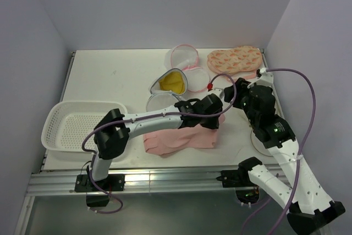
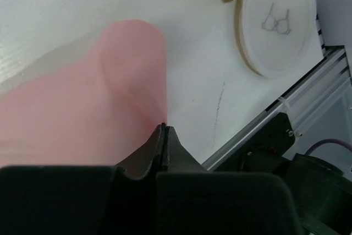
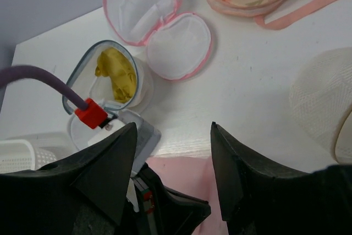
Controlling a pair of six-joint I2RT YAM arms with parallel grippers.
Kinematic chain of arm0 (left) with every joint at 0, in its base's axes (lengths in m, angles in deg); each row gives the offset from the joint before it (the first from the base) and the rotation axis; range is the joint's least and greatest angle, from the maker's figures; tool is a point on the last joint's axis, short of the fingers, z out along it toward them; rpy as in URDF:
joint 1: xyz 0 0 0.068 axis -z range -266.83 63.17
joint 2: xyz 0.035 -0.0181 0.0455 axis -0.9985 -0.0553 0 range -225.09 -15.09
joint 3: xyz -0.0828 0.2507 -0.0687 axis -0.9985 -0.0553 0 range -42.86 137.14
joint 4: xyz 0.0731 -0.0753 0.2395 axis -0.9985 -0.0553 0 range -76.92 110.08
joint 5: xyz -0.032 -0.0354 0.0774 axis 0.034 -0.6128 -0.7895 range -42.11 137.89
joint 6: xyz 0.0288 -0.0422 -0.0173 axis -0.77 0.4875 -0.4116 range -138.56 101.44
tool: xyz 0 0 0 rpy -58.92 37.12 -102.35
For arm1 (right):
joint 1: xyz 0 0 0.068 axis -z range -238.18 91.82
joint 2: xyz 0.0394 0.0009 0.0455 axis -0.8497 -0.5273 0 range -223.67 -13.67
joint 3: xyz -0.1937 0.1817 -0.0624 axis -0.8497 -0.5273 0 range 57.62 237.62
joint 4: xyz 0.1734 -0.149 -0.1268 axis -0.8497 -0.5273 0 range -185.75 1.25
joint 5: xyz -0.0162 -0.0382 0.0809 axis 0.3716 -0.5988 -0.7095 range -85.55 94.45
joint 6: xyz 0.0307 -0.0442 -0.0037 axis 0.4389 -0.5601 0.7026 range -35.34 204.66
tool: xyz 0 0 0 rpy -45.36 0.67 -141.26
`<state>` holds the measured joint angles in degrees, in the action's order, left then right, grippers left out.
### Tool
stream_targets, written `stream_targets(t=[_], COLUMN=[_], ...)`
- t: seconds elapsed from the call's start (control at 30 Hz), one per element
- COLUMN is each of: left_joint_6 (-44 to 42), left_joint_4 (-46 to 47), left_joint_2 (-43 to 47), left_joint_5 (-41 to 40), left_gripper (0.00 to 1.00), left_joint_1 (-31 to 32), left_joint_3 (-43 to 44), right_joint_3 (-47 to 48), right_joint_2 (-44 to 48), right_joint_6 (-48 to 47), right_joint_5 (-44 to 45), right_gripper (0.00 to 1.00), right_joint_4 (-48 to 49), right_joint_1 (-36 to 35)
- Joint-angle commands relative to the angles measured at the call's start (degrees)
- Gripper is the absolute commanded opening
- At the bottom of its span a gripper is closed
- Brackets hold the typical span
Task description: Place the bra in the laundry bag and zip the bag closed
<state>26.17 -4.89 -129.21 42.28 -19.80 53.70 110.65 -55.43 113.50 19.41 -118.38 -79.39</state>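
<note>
The pink bra lies crumpled on the table near the front edge. My left gripper is at its right upper corner, shut on a raised fold of the bra, with the left gripper's tips pressed together. The laundry bag, white mesh with a grey rim, stands open behind it with something yellow inside. In the right wrist view the laundry bag is at the upper left. My right gripper hovers open and empty just right of the bag, and its jaws frame bare table and the bra's edge.
A pink-rimmed mesh bag lies open at the back, beside a peach patterned padded piece. A white basket stands at the left. A white mesh dome sits under the right arm. The table's front rail is close.
</note>
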Motion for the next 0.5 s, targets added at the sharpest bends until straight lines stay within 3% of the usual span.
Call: stream_targets(t=[0.0, 0.3, 0.47], left_joint_6=[1.1, 6.2, 7.8], left_joint_4=[6.2, 14.2, 16.6], left_joint_2=[3.9, 20.0, 27.8], left_joint_5=[0.3, -7.9, -12.1], left_gripper=[0.0, 0.0, 0.0], left_joint_1=[0.0, -1.9, -2.3], left_joint_3=[-7.0, -27.0, -34.0], right_joint_3=[0.9, -0.7, -0.9], right_joint_2=[-0.5, -1.8, -2.4], right_joint_6=[-0.7, 0.2, 0.5], right_joint_5=[-2.0, -4.9, -5.6], right_gripper=[0.64, 0.63, 0.63], right_joint_4=[0.2, 2.0, 2.8], right_joint_1=[-0.1, -0.1, -0.1])
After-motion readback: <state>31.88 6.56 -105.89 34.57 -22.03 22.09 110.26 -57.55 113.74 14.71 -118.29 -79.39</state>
